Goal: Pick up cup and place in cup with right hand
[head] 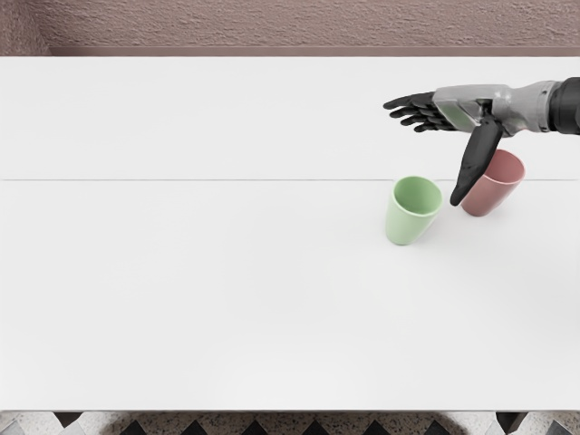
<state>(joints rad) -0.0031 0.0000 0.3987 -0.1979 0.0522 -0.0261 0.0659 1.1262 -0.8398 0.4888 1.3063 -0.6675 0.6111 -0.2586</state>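
My right hand (424,150) reaches in from the right edge, above and behind the cups in the picture, its fingers extended to the left and its thumb stretched toward the front. It holds nothing. A green cup (410,223) stands upright on the table, its opening up, just left of the thumb tip. To its right is a pink cup (488,194), also upright, partly covered by the thumb. Whether the thumb touches the pink cup, I cannot tell.
The white table (199,290) fills most of the view, with a thin seam running across it. Its front edge lies near the bottom of the picture, and a brown textured wall (272,23) rises behind its far edge.
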